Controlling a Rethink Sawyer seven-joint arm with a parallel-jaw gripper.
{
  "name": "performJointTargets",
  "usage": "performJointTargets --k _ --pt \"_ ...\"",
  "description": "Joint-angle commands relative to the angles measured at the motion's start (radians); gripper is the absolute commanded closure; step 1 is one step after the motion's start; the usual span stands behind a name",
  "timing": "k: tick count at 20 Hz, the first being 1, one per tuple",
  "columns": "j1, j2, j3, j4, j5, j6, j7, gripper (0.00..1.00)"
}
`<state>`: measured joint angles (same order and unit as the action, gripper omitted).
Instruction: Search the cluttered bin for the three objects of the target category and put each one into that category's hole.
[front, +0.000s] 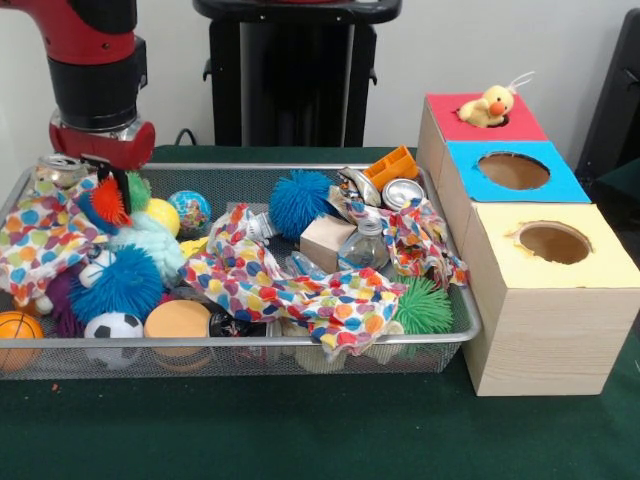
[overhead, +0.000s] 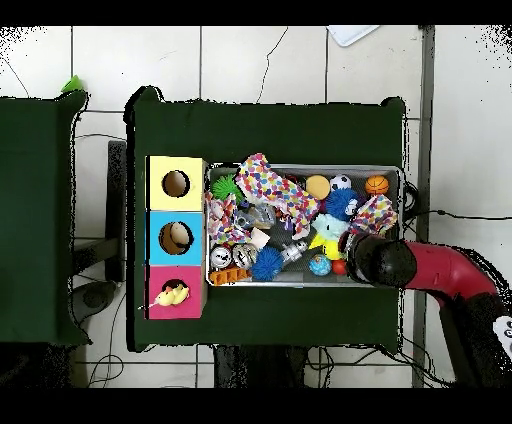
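A yellow duckling (front: 489, 105) with an orange beak sits in the hole of the red-topped box (front: 522, 126), partly above the rim. It also shows in the overhead view (overhead: 174, 295). The wire mesh bin (front: 250, 168) is full of clutter. My gripper (front: 108, 178) hangs low over the bin's far left corner, closed around a spiky orange ball (front: 109, 200) just above a spotted cloth (front: 40, 235). In the overhead view only the arm's end (overhead: 378, 260) shows, over the bin (overhead: 222, 168). A pale blue plush toy shows clearly in the bin; a small yellow piece (front: 195, 244) lies half buried.
Blue-topped (front: 515, 171) and yellow-topped (front: 553, 243) boxes stand in a row with the red one, right of the bin. The bin holds blue (front: 300, 200) and green (front: 424, 305) spiky balls, cans, a bottle, a wooden block (front: 325, 240), toy balls and a second spotted cloth (front: 300, 290).
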<state>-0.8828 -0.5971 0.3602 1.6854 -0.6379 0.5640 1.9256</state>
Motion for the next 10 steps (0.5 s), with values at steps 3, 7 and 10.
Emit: performJointTargets --k 3,7,10 --pt "0.038 0.057 -0.021 -0.051 -0.127 -0.167 -0.017 1.00" --pt "0.069 0.063 -0.056 -0.037 -0.154 -0.225 0.019 0.00" --pt "0.103 0.081 -0.097 -0.026 -0.174 -0.289 0.071 0.00"
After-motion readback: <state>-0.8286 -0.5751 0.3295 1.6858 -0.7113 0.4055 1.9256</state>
